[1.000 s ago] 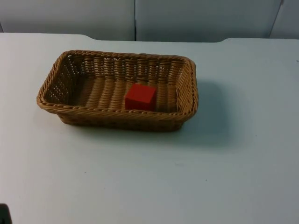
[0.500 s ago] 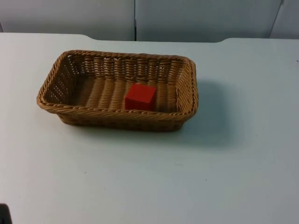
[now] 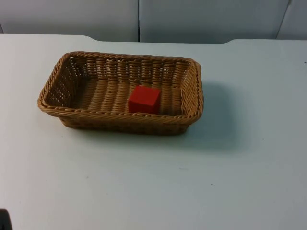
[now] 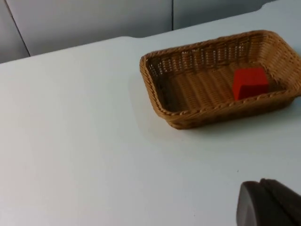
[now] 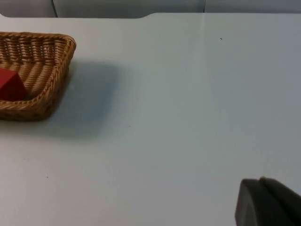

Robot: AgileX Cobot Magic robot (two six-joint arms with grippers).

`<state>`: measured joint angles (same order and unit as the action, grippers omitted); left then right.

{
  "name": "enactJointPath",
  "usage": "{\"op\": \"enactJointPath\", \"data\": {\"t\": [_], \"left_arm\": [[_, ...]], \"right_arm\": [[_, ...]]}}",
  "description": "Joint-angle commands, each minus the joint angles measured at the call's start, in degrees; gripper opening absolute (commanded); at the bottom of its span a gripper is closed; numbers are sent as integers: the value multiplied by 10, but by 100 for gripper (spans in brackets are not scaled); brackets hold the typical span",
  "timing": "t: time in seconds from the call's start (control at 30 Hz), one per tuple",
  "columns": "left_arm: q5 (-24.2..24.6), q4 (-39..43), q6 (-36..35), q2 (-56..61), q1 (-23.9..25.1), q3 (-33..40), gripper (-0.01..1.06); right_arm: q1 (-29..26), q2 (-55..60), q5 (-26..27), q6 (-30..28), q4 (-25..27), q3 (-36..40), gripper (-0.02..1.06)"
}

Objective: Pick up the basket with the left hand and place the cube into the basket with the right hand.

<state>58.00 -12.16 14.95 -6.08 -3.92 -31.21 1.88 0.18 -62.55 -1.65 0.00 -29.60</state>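
A brown wicker basket (image 3: 120,118) rests flat on the white table, left of centre in the top view. A red cube (image 3: 144,99) lies inside it, right of the basket's middle, on the woven floor. From the left wrist view the basket (image 4: 207,112) and the cube (image 4: 250,83) lie well ahead of my left gripper (image 4: 268,202), which is drawn back and waits. My right gripper (image 5: 268,202) also waits, far from the basket (image 5: 51,89), with the cube (image 5: 10,84) partly seen over the rim. Nothing touches the basket.
The bare white table (image 3: 201,182) stretches in front of and to the right of the basket. A grey partition wall (image 3: 139,19) closes off the back edge. A small dark object (image 3: 4,220) sits at the near left corner.
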Motion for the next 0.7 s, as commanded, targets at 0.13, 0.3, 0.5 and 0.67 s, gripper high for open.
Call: {"op": "enactJointPath", "data": {"t": [0.13,0.3,0.5,0.67], "left_arm": [[35,8,-5,17,-5,-5,0],[53,21,-15,55,-5,-5,0],[41,27,-46,61,-5,18,0],[38,73,-105,61,-5,18,0]], "right_arm": [[-1,-2,8,-3,0,4,0],[-1,-2,8,-3,0,4,0],[-1,-2,8,-3,0,4,0],[-1,-2,8,0,0,4,0]]}}
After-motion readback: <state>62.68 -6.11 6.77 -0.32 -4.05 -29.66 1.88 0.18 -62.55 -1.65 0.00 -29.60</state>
